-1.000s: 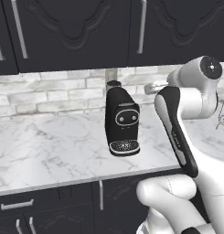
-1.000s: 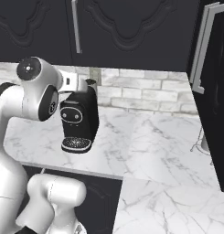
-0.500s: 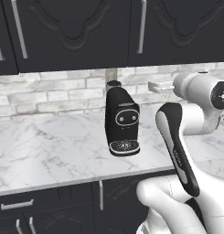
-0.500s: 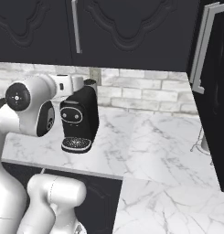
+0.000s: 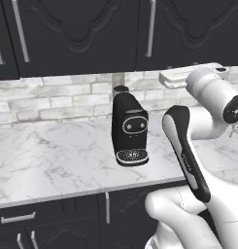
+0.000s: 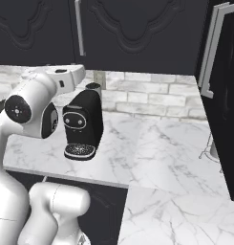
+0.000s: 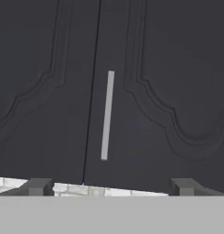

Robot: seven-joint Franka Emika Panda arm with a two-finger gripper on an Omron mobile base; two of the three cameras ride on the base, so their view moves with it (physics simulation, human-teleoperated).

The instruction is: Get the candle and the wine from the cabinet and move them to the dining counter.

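**Tool spread wide before the closed cabinet doors**

Here we are in front of the cabinet (image 7: 131, 91), matte black, its doors cut with deep curving ogee panels. In the hand view a slim silver bar handle (image 7: 107, 115) stands nearly upright on the right-hand door, just beside the dark seam where the two doors meet. Both doors are shut, so the candle and the wine can't be seen.

The tool (image 7: 111, 186) shows its two small grey fingertips (image 7: 38, 186) at the bottom of the hand view, set far apart, fully spread with nothing between them. Below the doors runs a strip of pale brick.

From the base, the glossy white arm (image 5: 208, 97) bends high by the cabinet's lower edge. On the white, grey-veined marble worktop (image 5: 52, 155) sits a rounded black coffee machine (image 5: 129, 129) with a round dial on its face and a perforated silver drip tray at its foot. Behind it runs a whitewashed brick wall (image 5: 67, 97). At far right in the right base view, a tall black unit carries a long silver handle (image 6: 211, 52).

Against a second ago, the arm has dropped a little and drawn back, and the fingertips are a touch wider apart. The coffee machine has stayed put.
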